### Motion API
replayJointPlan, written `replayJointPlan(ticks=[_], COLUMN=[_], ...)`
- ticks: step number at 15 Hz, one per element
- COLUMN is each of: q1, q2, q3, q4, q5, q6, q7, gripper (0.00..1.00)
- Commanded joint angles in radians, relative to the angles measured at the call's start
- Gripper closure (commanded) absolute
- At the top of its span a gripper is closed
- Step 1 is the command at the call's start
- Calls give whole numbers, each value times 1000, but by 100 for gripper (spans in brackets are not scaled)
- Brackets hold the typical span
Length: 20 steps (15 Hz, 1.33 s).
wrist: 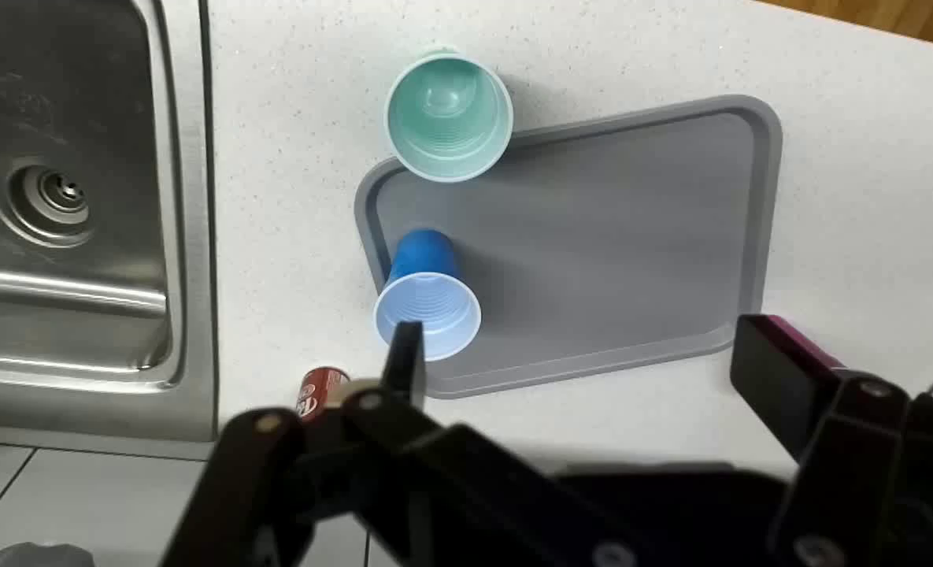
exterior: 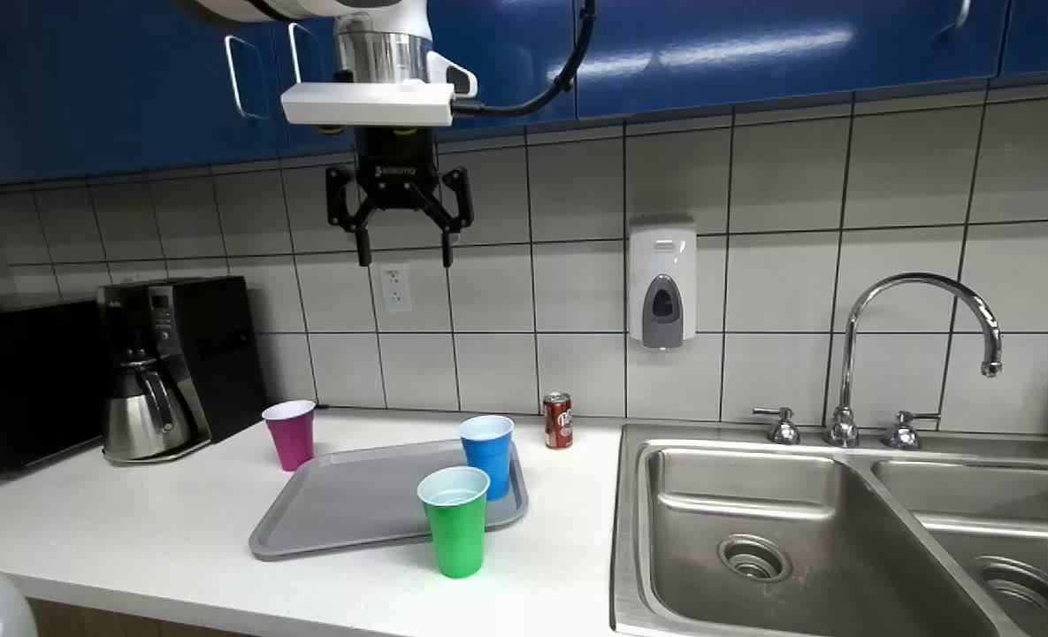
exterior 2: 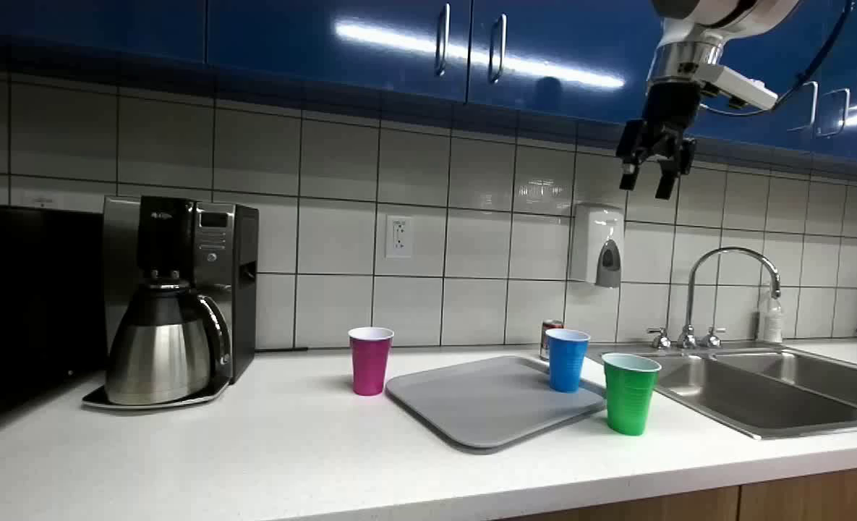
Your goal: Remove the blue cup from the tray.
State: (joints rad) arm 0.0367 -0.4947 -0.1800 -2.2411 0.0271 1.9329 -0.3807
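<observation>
Our Robotiq gripper (exterior: 405, 264) hangs spread wide, holding nothing; below it, the blue plastic cup (exterior: 489, 456) stands on the grey tray (exterior: 355, 495). Descending off-centre, we might topple that cup.

Plastic blue cup (exterior: 489, 453), smooth matt tray (exterior: 364, 495), shiny metal sink (exterior: 632, 531), glossy cabinets (exterior 2: 312, 58).

Blue cabinets (exterior 2: 291, 43) above tiled wall (exterior 2: 479, 242), white counter (exterior 2: 269, 449).

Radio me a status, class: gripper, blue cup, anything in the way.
Gripper open, empty, high above the counter. Blue cup upright on the tray, not yet removed. Green cup beside the tray may crowd the approach.
</observation>
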Motion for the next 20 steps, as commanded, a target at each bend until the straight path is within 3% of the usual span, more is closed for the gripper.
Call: replayJointPlan(ticks=[1,9,20], q1=[-13,-14,-8], q2=[2,0,-9], q3=[11,11,14], q4=[2,-5,-149], q5=[6,1,-11], q6=[-2,6,188], q7=[-5,-12,-48], gripper=[0,0,0])
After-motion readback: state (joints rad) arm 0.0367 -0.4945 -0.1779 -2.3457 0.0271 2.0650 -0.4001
